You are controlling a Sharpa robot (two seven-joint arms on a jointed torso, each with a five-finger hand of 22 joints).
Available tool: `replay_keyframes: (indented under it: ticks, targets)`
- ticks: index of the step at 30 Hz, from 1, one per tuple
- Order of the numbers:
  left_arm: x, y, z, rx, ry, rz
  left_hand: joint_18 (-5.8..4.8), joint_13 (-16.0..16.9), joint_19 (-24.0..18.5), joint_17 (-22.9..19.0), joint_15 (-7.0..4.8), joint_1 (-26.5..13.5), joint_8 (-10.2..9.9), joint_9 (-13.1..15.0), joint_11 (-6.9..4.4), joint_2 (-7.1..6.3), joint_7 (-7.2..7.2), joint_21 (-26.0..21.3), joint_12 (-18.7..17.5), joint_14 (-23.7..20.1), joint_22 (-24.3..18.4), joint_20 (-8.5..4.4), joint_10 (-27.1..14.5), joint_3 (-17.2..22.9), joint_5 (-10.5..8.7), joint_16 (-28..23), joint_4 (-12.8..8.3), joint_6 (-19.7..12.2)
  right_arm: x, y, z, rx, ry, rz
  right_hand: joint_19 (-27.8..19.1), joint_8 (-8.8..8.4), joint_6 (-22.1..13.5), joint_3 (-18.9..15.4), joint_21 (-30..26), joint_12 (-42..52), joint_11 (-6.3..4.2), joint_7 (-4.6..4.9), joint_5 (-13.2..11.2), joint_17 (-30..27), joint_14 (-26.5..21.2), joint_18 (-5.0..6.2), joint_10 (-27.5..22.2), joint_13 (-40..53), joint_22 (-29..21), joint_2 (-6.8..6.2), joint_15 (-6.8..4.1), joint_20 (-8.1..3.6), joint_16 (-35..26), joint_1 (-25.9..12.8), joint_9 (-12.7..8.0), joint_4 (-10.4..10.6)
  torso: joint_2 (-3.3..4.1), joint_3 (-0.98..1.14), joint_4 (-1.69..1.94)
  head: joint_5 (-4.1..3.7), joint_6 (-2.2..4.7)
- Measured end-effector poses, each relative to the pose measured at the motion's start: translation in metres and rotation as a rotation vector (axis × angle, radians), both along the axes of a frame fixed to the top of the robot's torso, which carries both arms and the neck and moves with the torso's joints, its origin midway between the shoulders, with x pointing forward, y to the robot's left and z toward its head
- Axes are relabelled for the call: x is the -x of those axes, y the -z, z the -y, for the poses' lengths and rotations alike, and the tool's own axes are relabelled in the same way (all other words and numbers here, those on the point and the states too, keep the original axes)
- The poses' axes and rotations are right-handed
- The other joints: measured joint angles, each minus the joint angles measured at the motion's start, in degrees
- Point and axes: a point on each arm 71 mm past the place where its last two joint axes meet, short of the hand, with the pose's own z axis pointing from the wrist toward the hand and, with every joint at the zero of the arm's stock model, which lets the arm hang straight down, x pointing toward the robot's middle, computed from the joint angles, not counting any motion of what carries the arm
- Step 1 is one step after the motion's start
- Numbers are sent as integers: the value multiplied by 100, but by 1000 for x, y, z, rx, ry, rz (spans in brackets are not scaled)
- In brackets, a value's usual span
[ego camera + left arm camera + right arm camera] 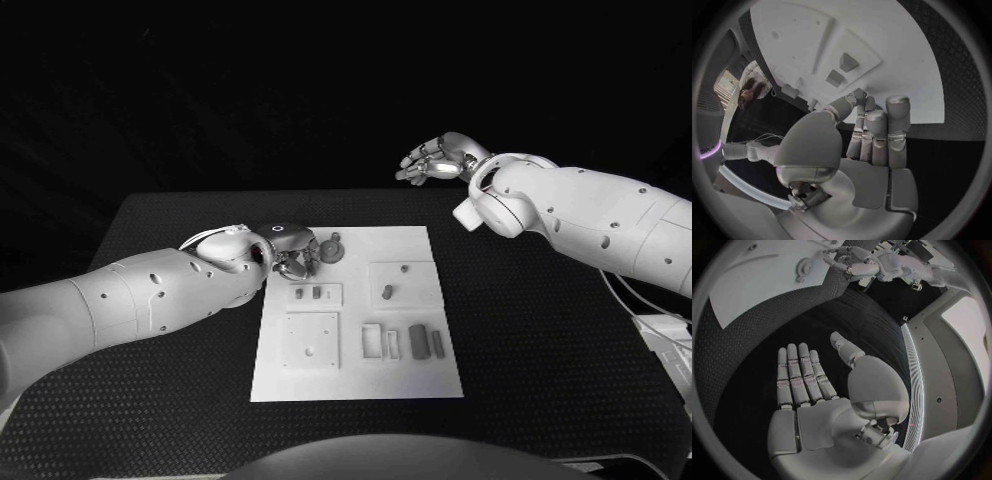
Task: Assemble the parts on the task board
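— White plate on black: your task board (411,375) lies in the middle of the desk (548,340), with grey parts (420,340) set in its recesses. What do you see of the left hand?

— Your left hand (293,250) sits at the board's far left corner, fingers curled downward next to a round, gear-like part (332,247) that stands there. From the wrist camera, the fingers (876,135) lie close together with the thumb (844,105) reaching toward the board's edge. Whether they actually pinch anything, I cannot tell.

— And the right?

— Your right hand (437,160) is raised beyond the desk's far edge, well apart from the board. Its wrist camera shows the palm flat, fingers (798,375) straight and side by side, thumb splayed off, nothing held.

— The other parts?

— Two small pieces (307,294) sit in a tray at the board's left, two more in the square at right, and upright bars near the front.
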Motion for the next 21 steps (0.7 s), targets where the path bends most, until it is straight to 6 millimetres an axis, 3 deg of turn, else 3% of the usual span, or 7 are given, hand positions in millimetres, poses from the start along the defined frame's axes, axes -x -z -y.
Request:
replay_keyframes:
  ticks: [21]
  targets:
    - [1,3,1,-14,6,-3,-2,-2,0,-13,1,4,-23,-3,0,-5,0,0,-1,1,4,1,0,0,0,-1,0,0,0,0,0,0,0,0,0,0,0,0,0,0,0,0,0,0,0,0,0,-5,-1,0,0,0,0,0,-5,0,1,2,3,-15,-30]
